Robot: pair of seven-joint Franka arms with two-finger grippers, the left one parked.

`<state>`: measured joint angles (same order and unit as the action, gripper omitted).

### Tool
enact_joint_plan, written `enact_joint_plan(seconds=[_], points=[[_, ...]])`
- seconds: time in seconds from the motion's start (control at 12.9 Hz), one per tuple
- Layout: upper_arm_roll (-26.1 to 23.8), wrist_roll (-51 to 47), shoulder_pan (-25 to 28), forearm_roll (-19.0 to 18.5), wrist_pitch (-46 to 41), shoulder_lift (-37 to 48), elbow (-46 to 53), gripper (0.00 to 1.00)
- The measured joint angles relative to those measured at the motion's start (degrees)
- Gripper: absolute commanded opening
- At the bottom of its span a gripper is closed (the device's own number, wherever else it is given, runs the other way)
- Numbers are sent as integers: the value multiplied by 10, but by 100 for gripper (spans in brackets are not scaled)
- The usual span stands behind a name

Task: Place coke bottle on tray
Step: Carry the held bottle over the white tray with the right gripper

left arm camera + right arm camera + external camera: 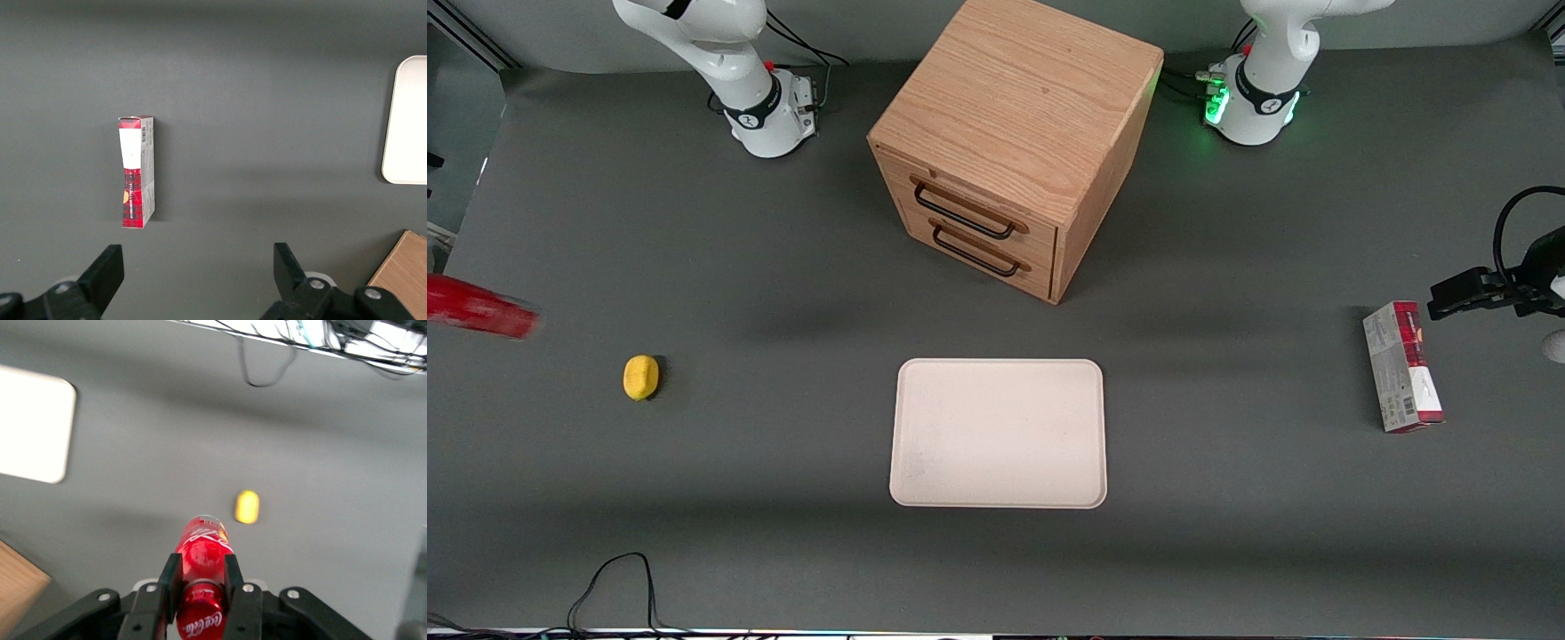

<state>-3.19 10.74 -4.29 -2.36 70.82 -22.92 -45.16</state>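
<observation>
The coke bottle (202,563) sits clamped in the gripper (200,583), lifted off the counter at the working arm's end, close to that side edge; in the front view only its red body (479,307) shows at the frame's margin. The jaws are narrowed to bottle width, one finger (169,581) pressing each side of the body near the label.

The lemon (640,377) lies on the counter below and nearer the front camera than the bottle. The tray (998,433) rests mid-counter, toward the front edge, in front of the wooden drawer cabinet (1014,142), well apart from the bottle. A red-and-grey carton (1402,366) lies toward the parked arm's end.

Handling, judged: small, light, rigid plastic, smooth and round, so it could twist or slide in the pads. A mid-body hold like this one looks sound. A slim bottle probably tips easily, so the base should meet the tray flat before release.
</observation>
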Motion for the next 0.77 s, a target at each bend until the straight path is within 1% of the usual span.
enact_joint_plan(seconds=[0.23, 0.46, 0.62, 0.77], points=[[-1, -141, 125, -1, 16, -3, -7, 0], [0, -248, 227, -8, 64, -24, -16, 0], [0, -331, 297, -36, 97, -49, -20, 0], [1, -382, 358, -69, 130, -77, -21, 0]])
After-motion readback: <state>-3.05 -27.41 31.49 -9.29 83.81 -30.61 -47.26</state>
